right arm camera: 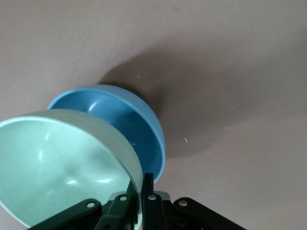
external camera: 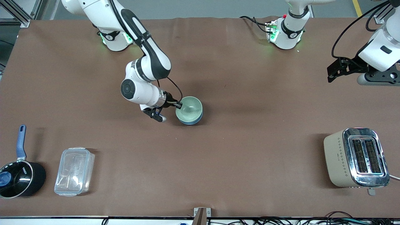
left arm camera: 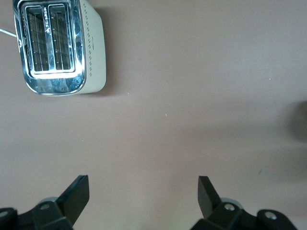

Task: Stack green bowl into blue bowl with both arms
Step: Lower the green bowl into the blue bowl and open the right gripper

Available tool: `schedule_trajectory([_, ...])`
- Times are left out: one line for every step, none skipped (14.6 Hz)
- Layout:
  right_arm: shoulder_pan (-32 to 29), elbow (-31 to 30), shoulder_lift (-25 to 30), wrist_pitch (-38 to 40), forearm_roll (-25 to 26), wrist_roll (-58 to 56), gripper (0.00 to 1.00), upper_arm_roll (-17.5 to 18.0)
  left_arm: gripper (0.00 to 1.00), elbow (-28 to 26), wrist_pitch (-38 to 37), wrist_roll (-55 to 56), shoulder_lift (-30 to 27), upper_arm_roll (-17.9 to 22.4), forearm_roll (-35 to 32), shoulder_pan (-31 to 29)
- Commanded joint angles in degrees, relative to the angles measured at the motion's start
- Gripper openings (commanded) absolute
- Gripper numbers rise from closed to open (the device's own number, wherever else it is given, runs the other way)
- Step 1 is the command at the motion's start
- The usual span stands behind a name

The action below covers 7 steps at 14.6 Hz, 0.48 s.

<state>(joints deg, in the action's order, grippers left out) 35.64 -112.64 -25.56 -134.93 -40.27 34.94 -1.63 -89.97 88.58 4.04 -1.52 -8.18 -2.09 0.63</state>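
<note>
The pale green bowl (external camera: 189, 108) is tilted, partly inside the blue bowl (external camera: 190, 121), which stands in the middle of the table. My right gripper (external camera: 178, 105) is shut on the green bowl's rim at the side toward the right arm's end. In the right wrist view the green bowl (right arm camera: 62, 163) lies over the blue bowl (right arm camera: 125, 125), and the right gripper (right arm camera: 140, 194) pinches its rim, one finger inside and one outside. My left gripper (external camera: 332, 72) is open, empty and raised at the left arm's end of the table; it also shows in the left wrist view (left arm camera: 144, 191).
A cream toaster (external camera: 356, 157) stands near the front camera at the left arm's end, also in the left wrist view (left arm camera: 57, 45). A clear plastic box (external camera: 74, 171) and a black saucepan (external camera: 19, 178) with a blue handle stand at the right arm's end.
</note>
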Motion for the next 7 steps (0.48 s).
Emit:
schedule_trajectory([0.5, 0.6, -0.6, -0.1, -1.1, 0.4, 0.04, -0.7, 1.0, -1.4, -0.5, -0.1, -1.5, 0.4, -0.7, 0.8])
schedule_trajectory([0.1, 0.6, -0.7, -0.1, -1.0, 0.2, 0.05, -0.7, 1.0, -1.4, -0.4, -0.1, -1.5, 0.4, -0.7, 0.8])
schedule_trajectory([-0.3, 0.6, -0.8, 0.0, -1.0, -0.2, 0.07, -0.7, 1.0, -1.4, -0.4, -0.1, -1.5, 0.3, -0.5, 0.9])
schedule_trajectory([-0.4, 0.6, -0.8, 0.0, -1.0, -0.2, 0.07, -0.7, 1.0, -1.4, -0.4, 0.0, -1.4, 0.3, -0.2, 0.9])
schedule_trajectory([-0.1, 0.6, -0.9, -0.2, -1.0, -0.3, 0.1, -0.7, 1.0, -1.4, -0.4, 0.1, -1.5, 0.3, 0.1, 0.9])
schedule_trajectory([-0.2, 0.6, -1.0, -0.3, -1.0, -0.3, 0.12, -0.7, 1.0, -1.4, -0.3, 0.1, -1.4, 0.2, 0.2, 0.9])
schedule_trajectory([-0.3, 0.6, -1.0, -0.4, -1.0, -0.2, 0.14, -0.7, 1.0, -1.3, -0.4, 0.1, -1.4, 0.2, 0.2, 0.9])
